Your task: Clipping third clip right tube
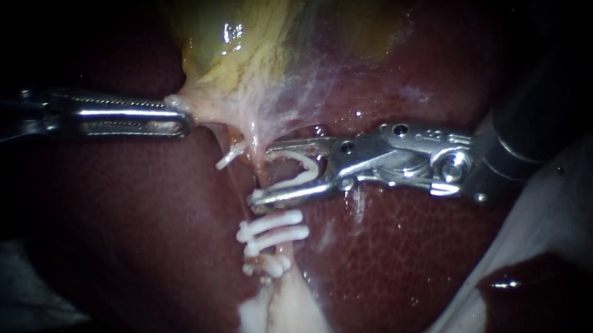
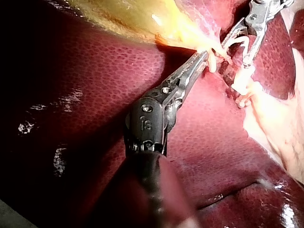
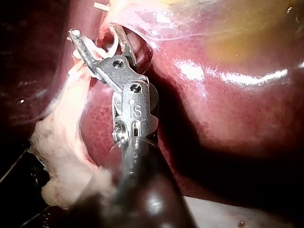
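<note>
My right instrument comes in from the right. Its jaws stand wide apart and carry an open white clip, which straddles the right tube. Just below them two white clips sit side by side on that tube, with a third, smaller one under them. A short white clip hangs on the thin strand to the left. My left instrument is shut on the gallbladder at its pale neck and holds it leftward. The left wrist view shows that grip; the right wrist view shows the clip-loaded jaws.
Dark red liver lies under and around everything. Pale fatty tissue trails down from the clipped tube. A whitish sheet shows at the lower right, under the shaft of my right instrument.
</note>
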Controlling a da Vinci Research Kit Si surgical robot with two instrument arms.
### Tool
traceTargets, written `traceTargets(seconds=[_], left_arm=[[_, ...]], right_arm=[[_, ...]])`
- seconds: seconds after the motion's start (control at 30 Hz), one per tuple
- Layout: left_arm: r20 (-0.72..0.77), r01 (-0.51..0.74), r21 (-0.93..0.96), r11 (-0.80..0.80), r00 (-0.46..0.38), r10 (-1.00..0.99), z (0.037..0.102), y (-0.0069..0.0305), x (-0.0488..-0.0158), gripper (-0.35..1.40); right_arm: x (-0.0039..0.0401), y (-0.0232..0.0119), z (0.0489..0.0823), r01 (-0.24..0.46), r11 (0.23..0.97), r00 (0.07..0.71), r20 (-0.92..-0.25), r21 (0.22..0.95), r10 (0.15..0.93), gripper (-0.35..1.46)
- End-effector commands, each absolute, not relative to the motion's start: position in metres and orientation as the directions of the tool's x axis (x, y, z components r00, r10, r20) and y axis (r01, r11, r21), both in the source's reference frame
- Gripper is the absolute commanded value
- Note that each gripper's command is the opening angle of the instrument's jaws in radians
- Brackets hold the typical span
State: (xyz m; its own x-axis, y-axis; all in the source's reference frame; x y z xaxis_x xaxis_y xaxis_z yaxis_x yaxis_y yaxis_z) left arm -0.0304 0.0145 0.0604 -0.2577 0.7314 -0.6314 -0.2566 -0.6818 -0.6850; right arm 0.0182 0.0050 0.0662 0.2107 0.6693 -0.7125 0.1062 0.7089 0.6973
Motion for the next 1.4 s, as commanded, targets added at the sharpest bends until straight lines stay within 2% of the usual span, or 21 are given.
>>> traceTargets(seconds=[0.03, 0.47, 0.73, 0.87, 0.97, 1.17, 1.4], left_arm=[[-0.631, -0.257, -0.685, -0.682, -0.258, 0.731, 0.0603, 0.0145, -0.0304, -0.35], [-0.631, -0.258, -0.685, -0.682, -0.257, 0.732, 0.0603, 0.0145, -0.0306, -0.35], [-0.632, -0.261, -0.683, -0.682, -0.257, 0.731, 0.0603, 0.0145, -0.0307, -0.35], [-0.632, -0.261, -0.683, -0.682, -0.257, 0.731, 0.0603, 0.0145, -0.0307, -0.35], [-0.632, -0.261, -0.683, -0.682, -0.257, 0.731, 0.0603, 0.0144, -0.0307, -0.35], [-0.632, -0.261, -0.683, -0.682, -0.257, 0.731, 0.0603, 0.0144, -0.0307, -0.35], [-0.632, -0.261, -0.683, -0.682, -0.257, 0.731, 0.0603, 0.0144, -0.0306, -0.35]], right_arm=[[0.0185, 0.0050, 0.0662, 0.112, 0.698, 0.204, -0.704, 0.707, 0.681, 0.50], [0.0207, 0.0052, 0.0667, 0.180, 0.624, 0.187, -0.649, 0.760, 0.737, 0.50], [0.0219, 0.0044, 0.0676, 0.188, 0.596, 0.195, -0.625, 0.780, 0.756, 0.50], [0.0227, 0.0048, 0.0676, 0.207, 0.574, 0.167, -0.606, 0.792, 0.777, 0.50], [0.0229, 0.0053, 0.0672, 0.226, 0.564, 0.139, -0.600, 0.794, 0.788, 0.49], [0.0224, 0.0059, 0.0654, 0.231, 0.552, 0.127, -0.587, 0.801, 0.800, 0.48], [0.0208, 0.0061, 0.0638, 0.240, 0.544, 0.128, -0.582, 0.804, 0.803, 0.32]])
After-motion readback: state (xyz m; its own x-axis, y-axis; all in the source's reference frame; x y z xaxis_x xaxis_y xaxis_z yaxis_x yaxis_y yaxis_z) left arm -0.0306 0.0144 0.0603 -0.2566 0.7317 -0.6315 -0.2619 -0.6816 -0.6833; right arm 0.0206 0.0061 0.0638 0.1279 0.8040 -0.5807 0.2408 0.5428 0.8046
